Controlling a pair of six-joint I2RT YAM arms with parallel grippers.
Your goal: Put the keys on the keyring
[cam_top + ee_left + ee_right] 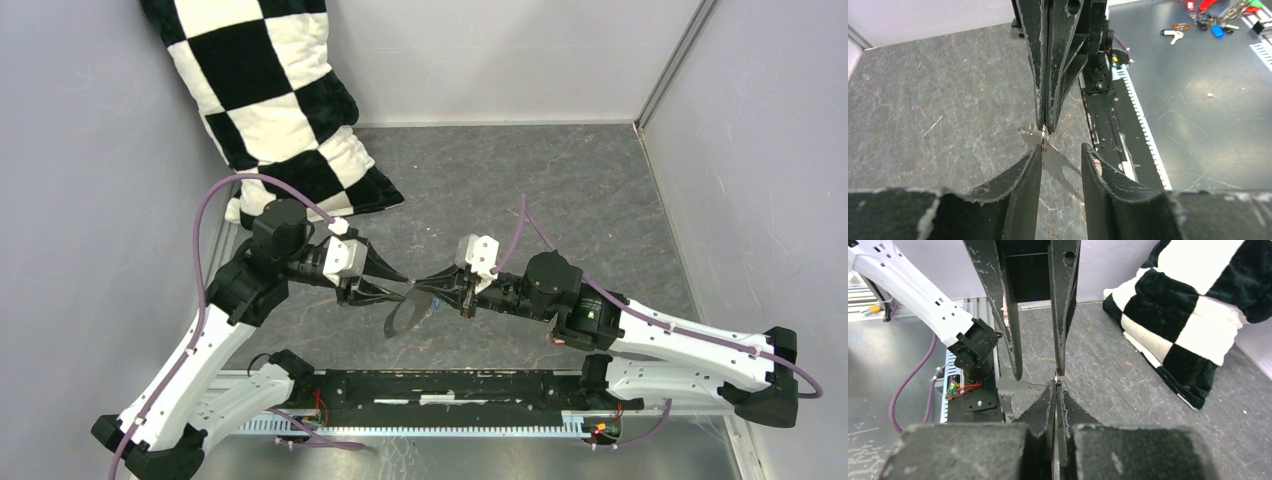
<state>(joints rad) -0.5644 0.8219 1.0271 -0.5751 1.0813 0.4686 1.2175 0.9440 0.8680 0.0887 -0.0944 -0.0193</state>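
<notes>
My right gripper (422,284) is shut on the top of the keyring (398,316), a thin grey flat loop that hangs below the fingertips above the table. In the right wrist view my right gripper (1056,386) pinches a thin edge. My left gripper (400,280) is open and meets the right one tip to tip. In the left wrist view my left gripper (1061,150) straddles the grey band (1060,162). Its left finger touches a small metal ring (1044,140) at the right gripper's tips. A small blue piece shows at the grippers.
A black-and-white checked pillow (275,100) lies at the back left. A bunch of keys with red, blue and green heads (1215,17) lies on the metal surface beyond the black rail (460,385). Grey walls enclose the table.
</notes>
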